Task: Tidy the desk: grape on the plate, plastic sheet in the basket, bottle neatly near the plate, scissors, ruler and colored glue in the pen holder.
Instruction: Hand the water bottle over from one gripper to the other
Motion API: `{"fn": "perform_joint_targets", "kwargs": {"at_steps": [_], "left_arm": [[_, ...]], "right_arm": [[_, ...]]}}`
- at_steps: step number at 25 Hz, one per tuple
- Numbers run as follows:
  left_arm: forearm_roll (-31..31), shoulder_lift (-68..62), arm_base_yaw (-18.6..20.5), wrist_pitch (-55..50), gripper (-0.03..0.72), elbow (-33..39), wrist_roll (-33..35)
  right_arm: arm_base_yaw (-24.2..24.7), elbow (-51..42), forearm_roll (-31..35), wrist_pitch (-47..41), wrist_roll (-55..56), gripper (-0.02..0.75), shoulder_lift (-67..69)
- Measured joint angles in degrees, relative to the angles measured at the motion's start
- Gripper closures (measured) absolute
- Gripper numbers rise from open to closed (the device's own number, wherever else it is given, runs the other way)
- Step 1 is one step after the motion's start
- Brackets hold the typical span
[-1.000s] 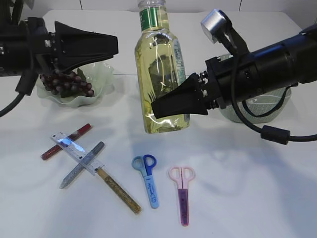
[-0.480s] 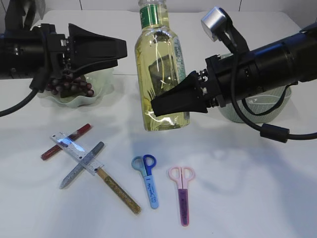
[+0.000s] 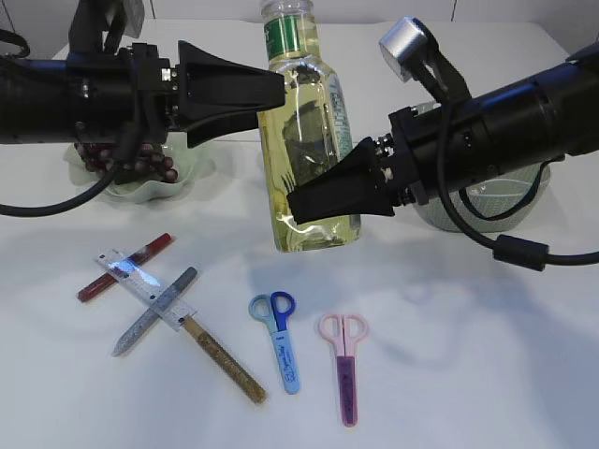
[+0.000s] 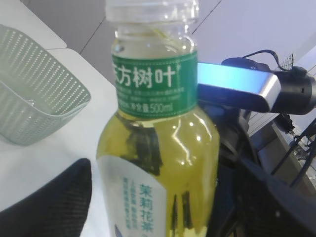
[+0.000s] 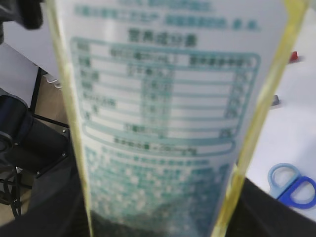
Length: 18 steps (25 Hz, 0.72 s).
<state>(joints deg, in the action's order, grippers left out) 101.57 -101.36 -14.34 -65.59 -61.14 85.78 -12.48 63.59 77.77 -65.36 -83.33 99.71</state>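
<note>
Nearest row, on the white table (image 3: 468, 374): pink scissors (image 3: 344, 360) and, just left of them, blue scissors (image 3: 279, 335), both laid flat with handles toward the far side. The blue handles are also seen at the lower right of the right wrist view (image 5: 292, 186).

Left of the scissors: a crossed heap made up of a clear ruler (image 3: 140, 283), a silver glitter glue stick (image 3: 155, 311), a gold glitter glue stick (image 3: 225, 359) and a red glue stick (image 3: 124, 267). The ruler is laid across the red and silver sticks.

Centre: a bottle (image 3: 304, 140) of pale yellow liquid, held upright and slightly tilted. Its lower body is pinched by the right gripper (image 3: 301, 208), whose fingers are pressed against the bottle's sides. The left gripper (image 3: 271, 87) is positioned at the bottle's shoulder, beside the green neck label (image 4: 154, 83); one dark fingertip (image 4: 54, 197) is seen left of the bottle, apart from it, so this claw is spread and nothing is gripped.

Far left: a pale green plate (image 3: 140, 182) in which grapes (image 3: 131, 161) are lying.

Far right: a mesh basket (image 3: 487, 201), partly hidden behind the right arm.
</note>
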Motion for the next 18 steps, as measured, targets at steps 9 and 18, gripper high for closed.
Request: {"fn": "perform_joint_targets", "kwargs": {"at_steps": [9,18], "left_arm": [[0.27,-5.5,0.0,-2.57,0.069,-3.25,-0.13],[0.62,-6.47,-0.1,-3.1,0.104,-3.78,1.06]], "right_arm": [[0.0,0.0,-0.78,0.88,1.89,0.283,0.0],[0.03,0.0,-1.07,1.59,2.39,0.283,0.09]]}}
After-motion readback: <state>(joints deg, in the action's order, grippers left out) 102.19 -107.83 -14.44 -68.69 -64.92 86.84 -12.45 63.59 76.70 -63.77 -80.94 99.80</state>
